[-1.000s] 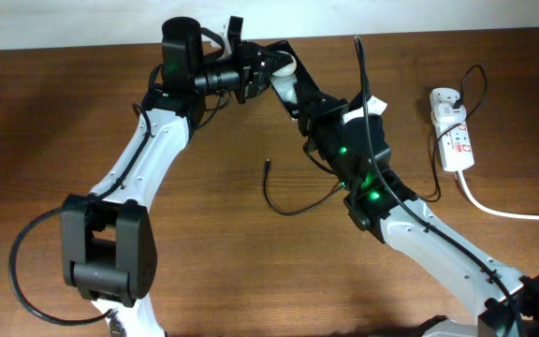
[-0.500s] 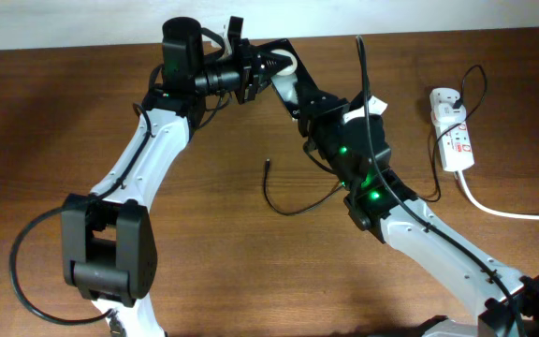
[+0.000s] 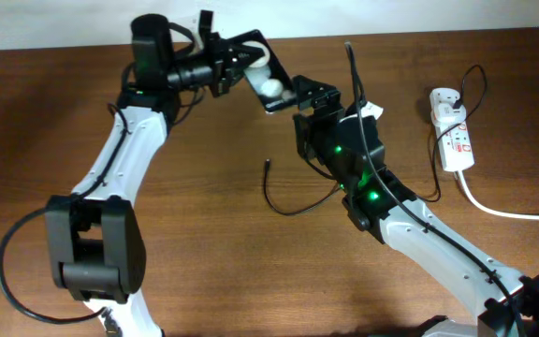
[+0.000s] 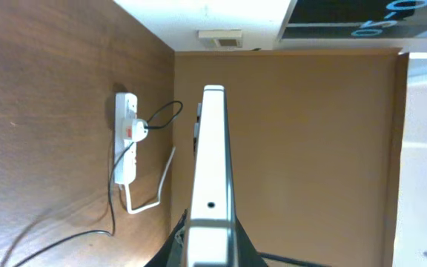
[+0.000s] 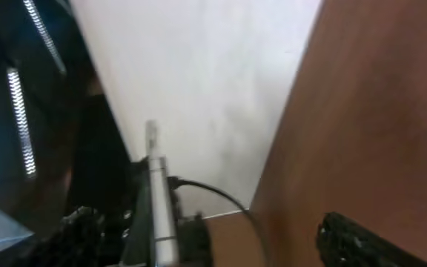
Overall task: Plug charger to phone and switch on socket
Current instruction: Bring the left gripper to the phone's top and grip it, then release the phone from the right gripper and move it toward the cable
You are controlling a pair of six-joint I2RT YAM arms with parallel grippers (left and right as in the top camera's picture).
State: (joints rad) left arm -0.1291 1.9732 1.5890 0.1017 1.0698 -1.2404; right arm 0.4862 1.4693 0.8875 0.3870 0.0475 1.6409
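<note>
The left tool (image 3: 238, 65) is clamped on the phone (image 4: 212, 170), held up edge-on above the counter (image 3: 204, 234), well apart from the socket (image 3: 452, 131); the right tool (image 3: 312, 96) is at the phone's end nearer the socket, and its fingers are apart. The charger (image 3: 288, 212) lies on the counter, its plug tip far from the socket

On the table (image 3: 204, 271) the socket (image 3: 452, 136) lies at 3 o'clock, the charger (image 3: 284, 208) near the centre, the phone (image 3: 268, 70) held up at 12 o'clock
</note>
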